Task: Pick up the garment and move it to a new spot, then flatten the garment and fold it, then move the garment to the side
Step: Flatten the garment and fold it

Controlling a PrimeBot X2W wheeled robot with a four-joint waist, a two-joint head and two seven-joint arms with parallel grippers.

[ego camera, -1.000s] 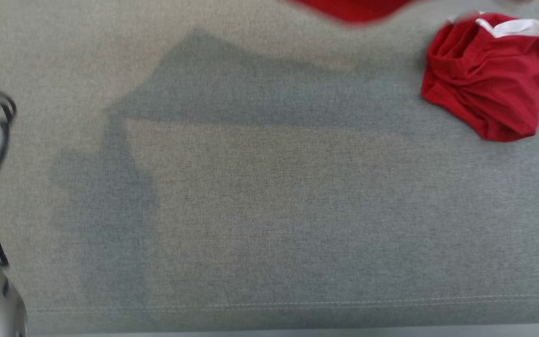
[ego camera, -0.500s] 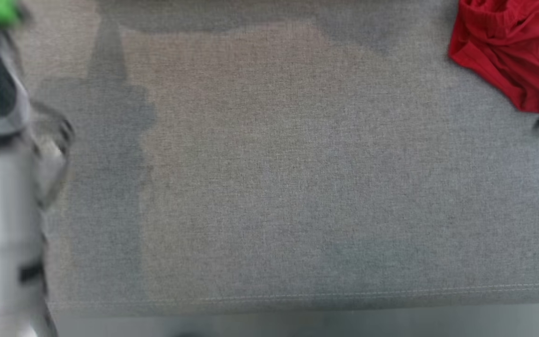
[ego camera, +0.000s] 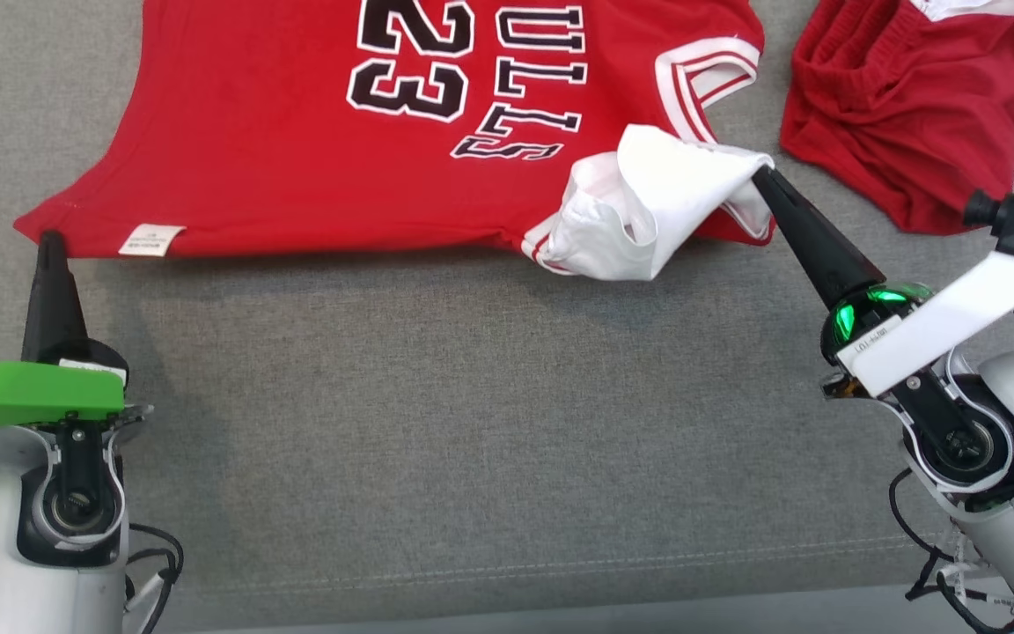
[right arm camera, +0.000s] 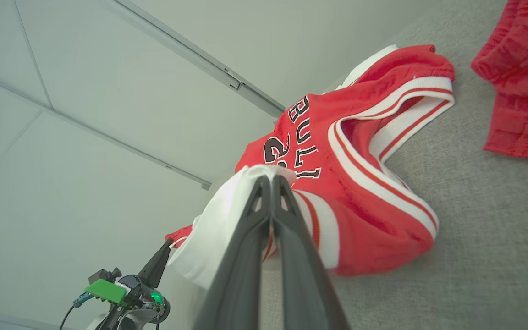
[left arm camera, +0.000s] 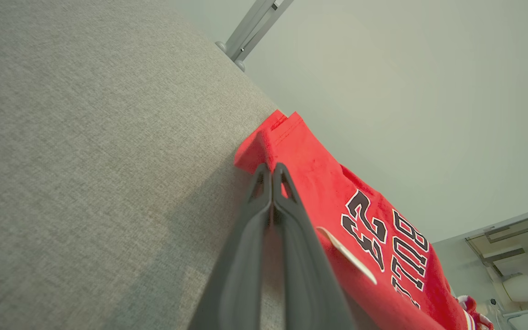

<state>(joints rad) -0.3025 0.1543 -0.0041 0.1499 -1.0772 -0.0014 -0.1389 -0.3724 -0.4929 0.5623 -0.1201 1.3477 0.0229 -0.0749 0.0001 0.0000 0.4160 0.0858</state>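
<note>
The garment (ego camera: 296, 132), a red jersey with black "BULLS" lettering and the number 23, lies spread across the far part of the grey surface. Its small white label (ego camera: 151, 239) sits by the near hem. My left gripper (ego camera: 51, 238) is shut on the hem's left corner, where the red cloth (left arm camera: 319, 192) bunches at the left gripper's tips (left arm camera: 272, 167). My right gripper (ego camera: 760, 174) is shut on the crumpled white sleeve (ego camera: 648, 211). In the right wrist view the right gripper's tips (right arm camera: 271, 178) pinch that sleeve, beside the garment's striped collar (right arm camera: 374, 151).
A second red piece of clothing (ego camera: 903, 123) with white trim lies crumpled at the far right, close to my right arm, and shows as the red cloth (right arm camera: 520, 91) at the right wrist view's edge. The grey fabric surface (ego camera: 472, 423) runs to a seamed front edge.
The head camera has barely moved. Earlier the view held bare grey surface, a blurred arm at the left and the crumpled red cloth. Now the jersey and both shut grippers are in it.
</note>
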